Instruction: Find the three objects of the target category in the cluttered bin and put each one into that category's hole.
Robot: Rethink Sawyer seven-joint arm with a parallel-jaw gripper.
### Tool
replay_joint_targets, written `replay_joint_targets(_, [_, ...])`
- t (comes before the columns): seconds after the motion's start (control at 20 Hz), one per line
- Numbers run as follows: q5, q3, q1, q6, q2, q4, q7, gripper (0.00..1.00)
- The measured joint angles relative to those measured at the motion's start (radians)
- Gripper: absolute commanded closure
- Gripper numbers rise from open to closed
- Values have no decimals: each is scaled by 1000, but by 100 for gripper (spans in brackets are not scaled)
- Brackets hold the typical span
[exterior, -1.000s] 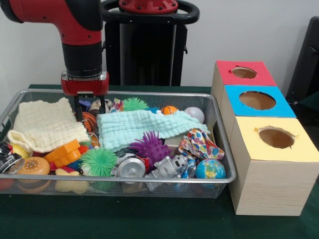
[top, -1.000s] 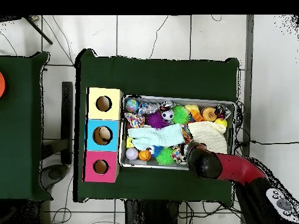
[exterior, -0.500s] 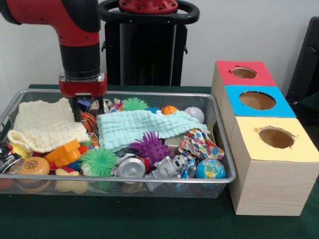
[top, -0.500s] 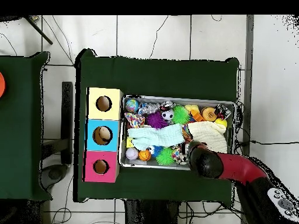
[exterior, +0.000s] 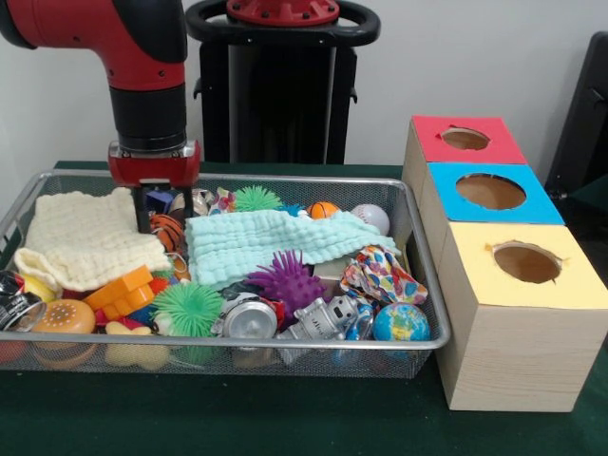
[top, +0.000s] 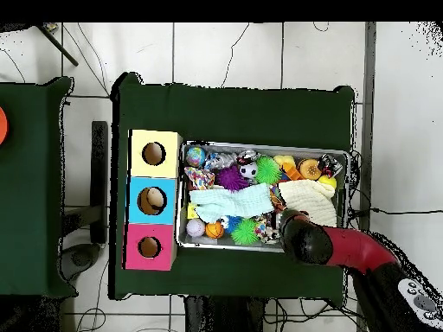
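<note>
- Bin (exterior: 418, 249) crammed; cream cloth (exterior: 85, 237) and mint cloth (exterior: 266, 239) blanket much of the toys.
- Three box holes (exterior: 490, 191) lie unobstructed from above.

bin (exterior: 418, 255): on the table (exterior: 285, 418), boxes at its 3 o'clock
boxes (exterior: 503, 285): three in a row, touching
cloths (exterior: 266, 239): two, side by side atop the toys
claw (exterior: 163, 211): above the bin's 10 o'clock, between the cloths
</note>
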Motion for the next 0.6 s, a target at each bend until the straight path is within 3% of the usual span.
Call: replay_joint_targets(0.6, [-48,0,0,-3,25,-23,0,0])
